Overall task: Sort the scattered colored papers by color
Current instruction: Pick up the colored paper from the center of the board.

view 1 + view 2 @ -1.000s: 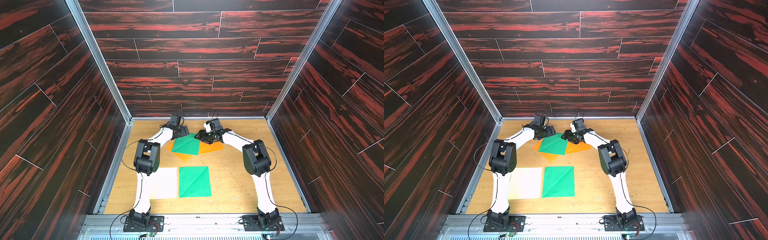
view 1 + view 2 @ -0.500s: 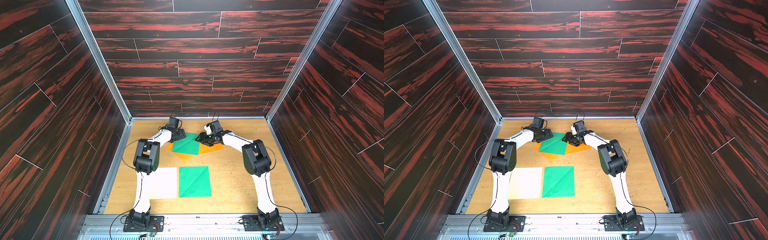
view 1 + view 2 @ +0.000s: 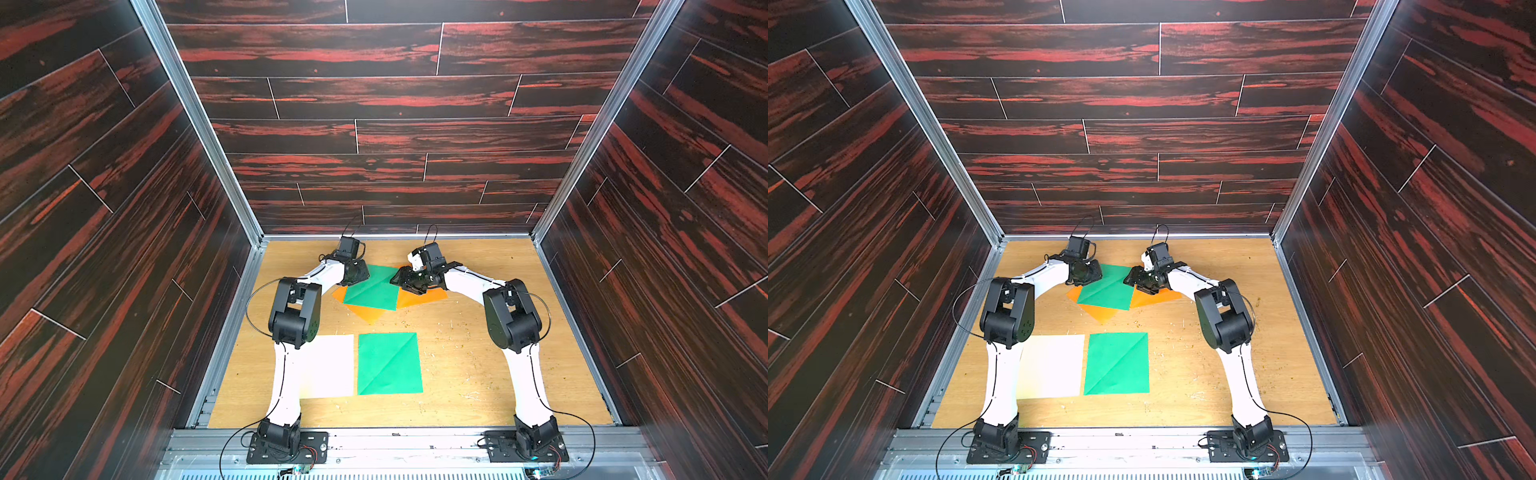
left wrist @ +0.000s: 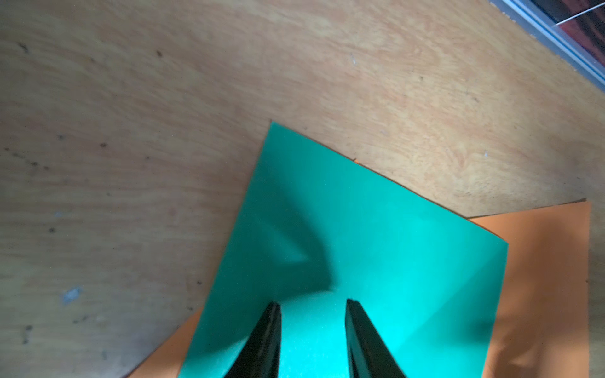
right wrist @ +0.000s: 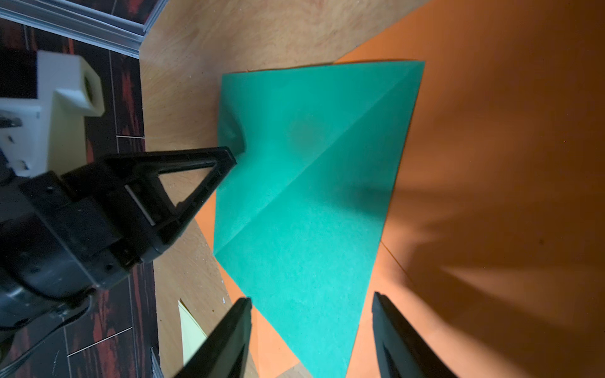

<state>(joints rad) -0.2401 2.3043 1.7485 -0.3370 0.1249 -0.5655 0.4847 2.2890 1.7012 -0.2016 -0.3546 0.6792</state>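
Since a second ago the left gripper (image 4: 312, 306) has narrowed its jaws on the left corner of the upper green paper (image 3: 372, 289), which puckers between them; whether it is gripped cannot be told. The right gripper (image 5: 311, 301) stays open over that sheet's right edge, above the orange papers (image 3: 419, 297), mid-frame. The lower green paper (image 3: 388, 363) and white paper (image 3: 332, 365) lie unmoved on the bench (image 3: 478, 353).

Far centre: bright green square paper sheet (image 3: 372, 286) with one diagonal crease, lying over plain orange square paper sheets (image 3: 419, 297). Near left: plain cream-white square paper sheet (image 3: 332, 365); just right of it, second bright green square sheet (image 3: 388, 363), also diagonally creased. Beneath: tan wood-grain tabletop (image 3: 478, 365), finely speckled. Around: dark brown plank walls (image 3: 374, 137) streaked with red.
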